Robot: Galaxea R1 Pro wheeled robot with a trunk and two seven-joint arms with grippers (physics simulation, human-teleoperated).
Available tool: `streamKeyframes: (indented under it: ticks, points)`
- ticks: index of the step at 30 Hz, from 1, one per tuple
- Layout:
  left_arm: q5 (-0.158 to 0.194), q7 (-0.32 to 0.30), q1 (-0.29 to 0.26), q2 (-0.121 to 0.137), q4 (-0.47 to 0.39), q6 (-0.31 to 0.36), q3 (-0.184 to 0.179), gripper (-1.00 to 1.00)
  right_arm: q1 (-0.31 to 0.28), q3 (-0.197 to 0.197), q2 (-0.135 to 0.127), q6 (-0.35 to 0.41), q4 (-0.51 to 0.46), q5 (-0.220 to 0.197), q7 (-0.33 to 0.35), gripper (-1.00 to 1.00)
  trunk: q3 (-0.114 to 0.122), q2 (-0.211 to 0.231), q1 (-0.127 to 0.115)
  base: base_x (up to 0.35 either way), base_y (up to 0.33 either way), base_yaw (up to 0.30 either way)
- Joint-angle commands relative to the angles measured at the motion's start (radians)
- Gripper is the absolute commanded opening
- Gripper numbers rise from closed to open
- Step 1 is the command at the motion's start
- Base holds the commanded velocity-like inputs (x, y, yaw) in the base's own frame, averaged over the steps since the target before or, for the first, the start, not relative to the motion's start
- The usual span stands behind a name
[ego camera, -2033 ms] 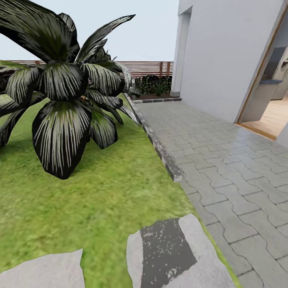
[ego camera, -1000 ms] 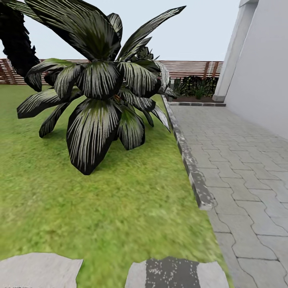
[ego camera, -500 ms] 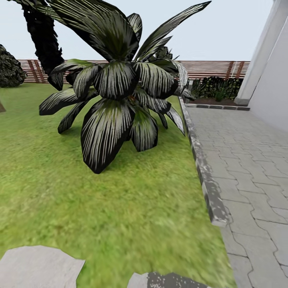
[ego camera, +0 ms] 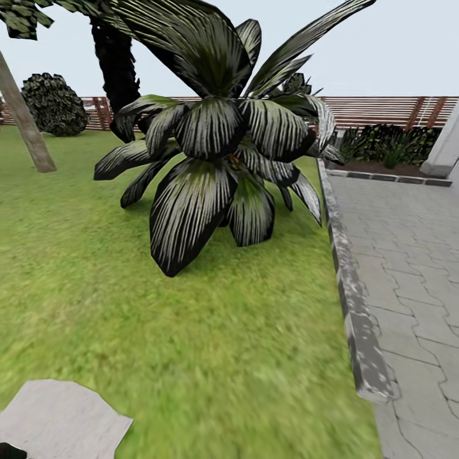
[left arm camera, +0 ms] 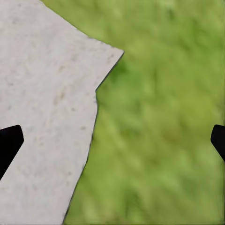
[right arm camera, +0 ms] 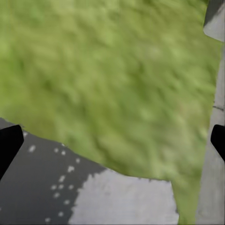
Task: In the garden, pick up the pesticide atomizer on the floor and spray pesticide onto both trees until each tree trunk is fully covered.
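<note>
Facing a short palm (ego camera: 217, 159) on the floor (ego camera: 210, 357), the robot seems in transit; one pale tree trunk (ego camera: 24, 121) leans far left. Both the left gripper (left arm camera: 112, 140) and right gripper (right arm camera: 112, 140) hang spread wide and empty over grass and a stepping stone (left arm camera: 42, 117) (ready, presumably, for the atomizer, which I cannot see).

The head camera sits up high and looks forward and a little down across the garden. It sees the grass floor (ego camera: 210, 357) close in front. A short palm (ego camera: 217, 153) stands a bit farther on, and the brown fence (ego camera: 382, 109) is far away at the back. A grey paved path (ego camera: 414, 268) runs along the right side.

The left wrist camera looks straight down at the ground from very near. It sees grass and a pale stepping stone (left arm camera: 42, 117). The head camera shows what may be that same stone (ego camera: 57, 417) at its lower left.

The right wrist camera also looks down from close up, at blurry grass (right arm camera: 117, 79) and a grey stone (right arm camera: 126, 199) with a dark patch.
</note>
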Motion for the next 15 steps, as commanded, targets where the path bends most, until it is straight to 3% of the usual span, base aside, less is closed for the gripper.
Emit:
streamKeyframes:
  ticks: [1, 15]
  points:
    - [0.000, 0.000, 0.000, 0.000, 0.000, 0.000, 0.000, 1.00, 0.000, 0.000, 0.000, 0.000, 0.000, 0.000, 0.000, 1.00, 0.000, 0.000, 0.000, 0.244, -0.213, 0.277]
    - [0.000, 0.000, 0.000, 0.000, 0.000, 0.000, 0.000, 1.00, 0.000, 0.000, 0.000, 0.000, 0.000, 0.000, 0.000, 1.00, 0.000, 0.000, 0.000, 0.246, -0.212, 0.277]
